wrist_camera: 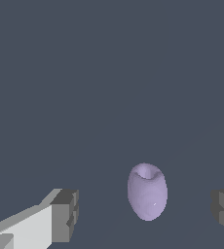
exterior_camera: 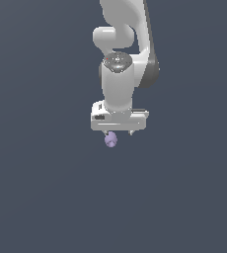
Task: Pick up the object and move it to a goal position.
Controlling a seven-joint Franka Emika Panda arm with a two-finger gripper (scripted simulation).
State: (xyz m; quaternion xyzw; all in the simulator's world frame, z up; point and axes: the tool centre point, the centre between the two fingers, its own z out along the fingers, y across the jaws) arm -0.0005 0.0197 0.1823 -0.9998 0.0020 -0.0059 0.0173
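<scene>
Fingers (wrist_camera: 65, 214) of the white gripper (wrist_camera: 145, 211) are standing wide apart in the wrist view, one grey-padded tip showing on each side of the frame, and neither pad is touching anything. Between them, nearer to one finger than the other but clear of both, the small pale lavender egg-shaped object (wrist_camera: 147, 192) is sitting on the plain dark slate-grey desk (wrist_camera: 109, 73), with a shallow dimple showing at its upper end. It is much narrower than the gap between the pads.

In the exterior view the white Franka arm (exterior_camera: 118, 84) is reaching straight down, its boxy white hand (exterior_camera: 119, 120) hanging directly over the lavender object (exterior_camera: 111, 140), which is peeking out just under the hand's lower edge, toward the exterior view's left of its middle. Whether the fingertips are reaching the level of the object there is too small to tell. Nothing else is showing on the desk (exterior_camera: 41, 188) around it.
</scene>
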